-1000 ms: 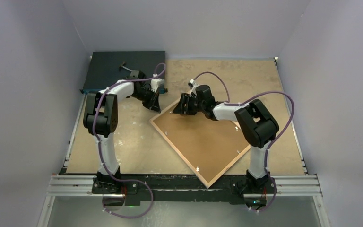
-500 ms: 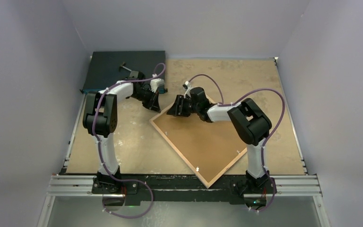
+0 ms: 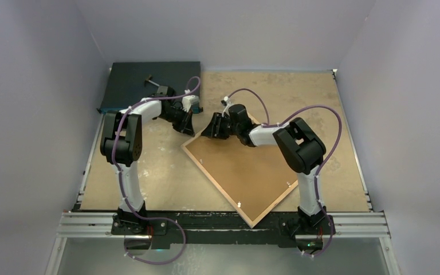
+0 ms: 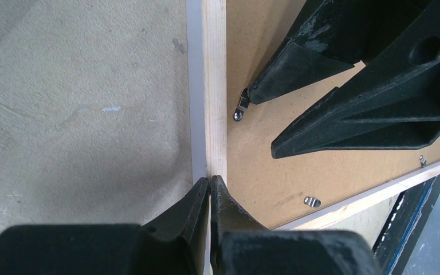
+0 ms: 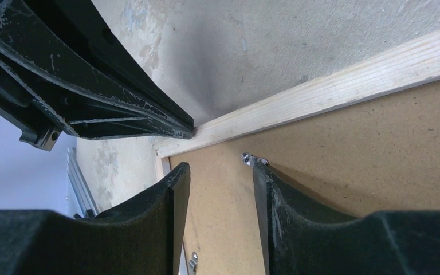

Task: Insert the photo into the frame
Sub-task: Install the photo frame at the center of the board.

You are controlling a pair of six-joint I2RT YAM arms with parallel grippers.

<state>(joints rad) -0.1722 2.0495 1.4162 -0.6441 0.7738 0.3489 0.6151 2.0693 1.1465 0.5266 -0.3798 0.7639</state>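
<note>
Panel [image 3: 143, 86], dark, flat and rectangular, at far left corner of tan table [image 3: 149, 166]. Just in front of its right end, left gripper [image 4: 210, 188], fingers clenched together on nothing, tips set against left rail of thin rectangular frame [image 4: 215, 86]. Lies face down near table's middle, turned diamond-wise, pale wood rim around plain brown backing board [image 3: 246, 172]. Over frame's far corner, right gripper [image 5: 219, 171], jaws parted, grasping nothing, one fingertip against small metal tab [image 5: 251, 158] on backing board.
</note>
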